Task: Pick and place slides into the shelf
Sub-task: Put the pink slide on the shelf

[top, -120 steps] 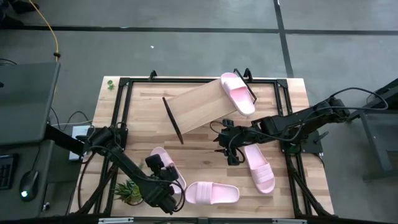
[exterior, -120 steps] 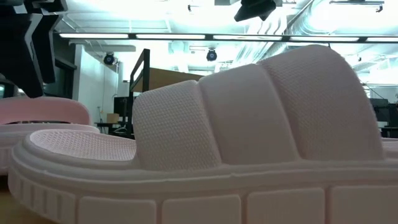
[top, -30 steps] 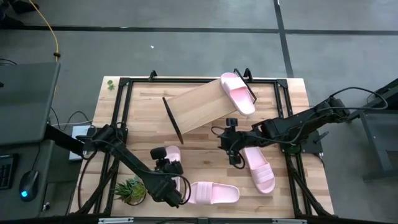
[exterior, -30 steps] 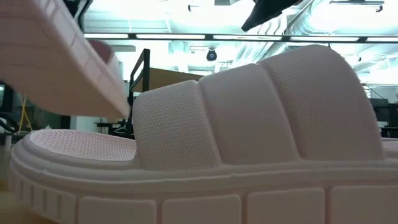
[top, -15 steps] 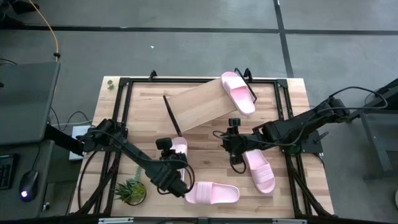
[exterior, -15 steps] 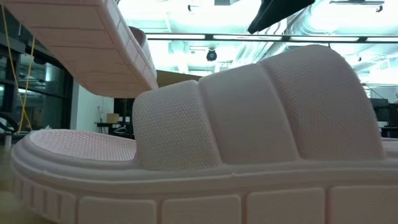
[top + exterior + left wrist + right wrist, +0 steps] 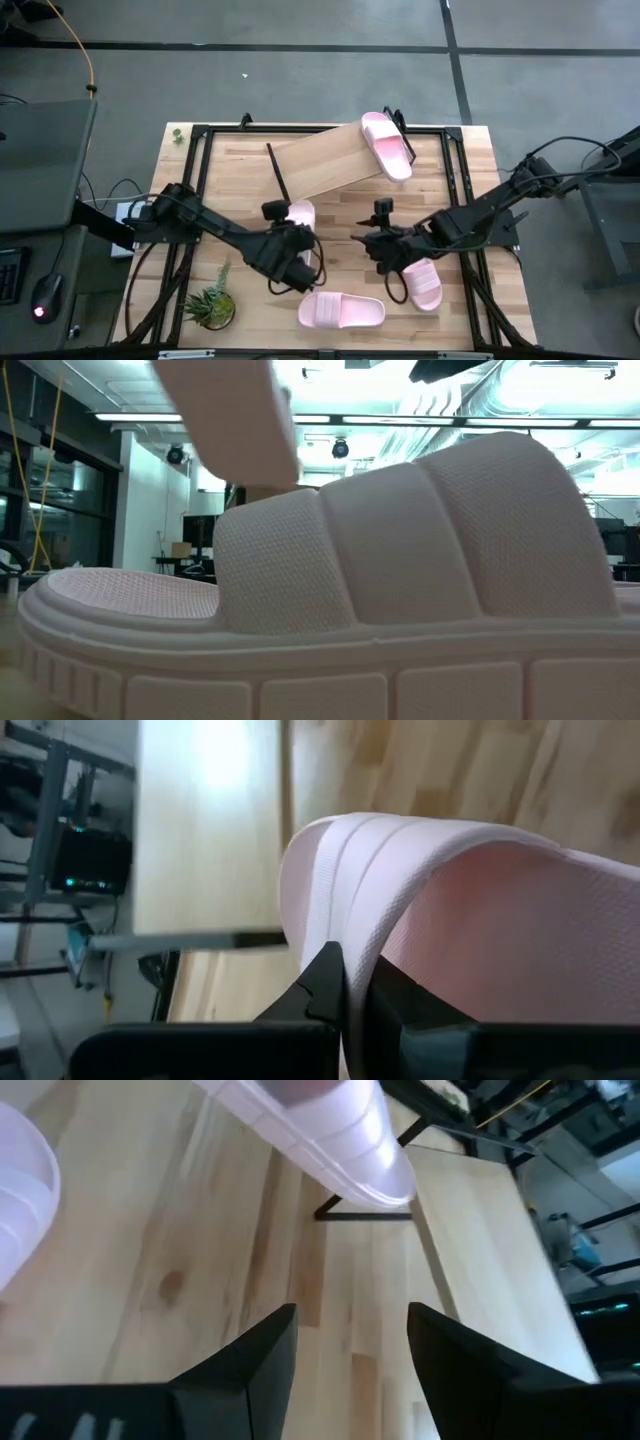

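The held slide (image 7: 300, 216) sits just past the left hand (image 7: 289, 246), between that hand and the shelf (image 7: 325, 166), and it is off the tabletop (image 7: 230, 185). The left hand is clenched on this slide; in the left wrist view its dark fingers (image 7: 335, 982) pinch the edge of the ribbed strap (image 7: 360, 870). From above, the slide's long axis runs roughly from the hand toward the shelf's low edge, which lies just beyond it. In the low view it shows as a pale block in the air (image 7: 225, 420), above the near slide.

The right hand (image 7: 381, 247) hovers near the shelf's low edge, on the same side of the shelf as the held slide, fingers spread and grasping nothing. Its wrist view shows bare tabletop between the two dark fingers (image 7: 245, 1355). A third slide (image 7: 421, 280) lies flat just beside this hand, farther from the shelf, long axis pointing roughly toward the shelf.

One slide (image 7: 387, 146) rests on the shelf, at its end toward the right arm, long axis running up the slant.

The near slide (image 7: 341, 311) lies flat on the tabletop, well apart from the shelf, its long axis roughly along the tabletop's front edge. It fills the low view (image 7: 380, 590), strap up
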